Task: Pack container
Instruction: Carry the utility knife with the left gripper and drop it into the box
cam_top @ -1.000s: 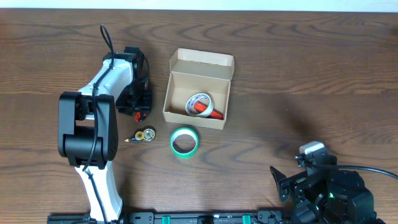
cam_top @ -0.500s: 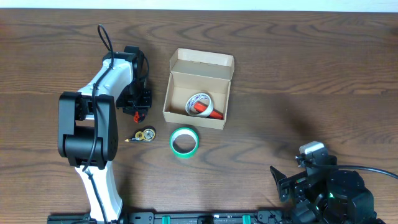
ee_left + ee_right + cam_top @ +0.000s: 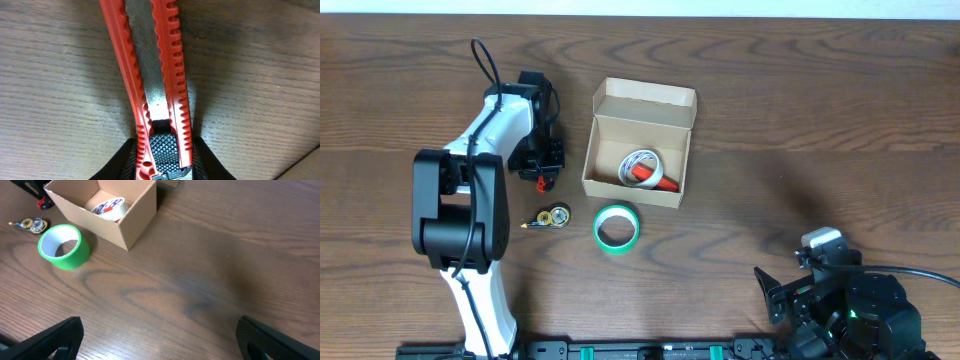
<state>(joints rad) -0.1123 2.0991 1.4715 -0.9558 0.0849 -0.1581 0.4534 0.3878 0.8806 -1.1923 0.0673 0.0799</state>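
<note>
The container (image 3: 631, 188) is a tan cardboard box with its flap lid open, at the table's middle; it also shows in the right wrist view (image 3: 136, 216). Inside lies a white tape roll (image 3: 640, 162) with a red item beside it. A green tape roll (image 3: 617, 228) lies in front of the box. My left gripper (image 3: 542, 165) is left of the box, shut on a red utility knife (image 3: 171, 65), low over the wood. My right gripper (image 3: 160, 340) is open and empty at the front right.
A small gold and black item (image 3: 552, 217) lies left of the green tape roll, below the left gripper. The green roll (image 3: 63, 246) and box sit at the upper left of the right wrist view.
The left gripper with the red knife has barely moved. The right arm has not moved.
</note>
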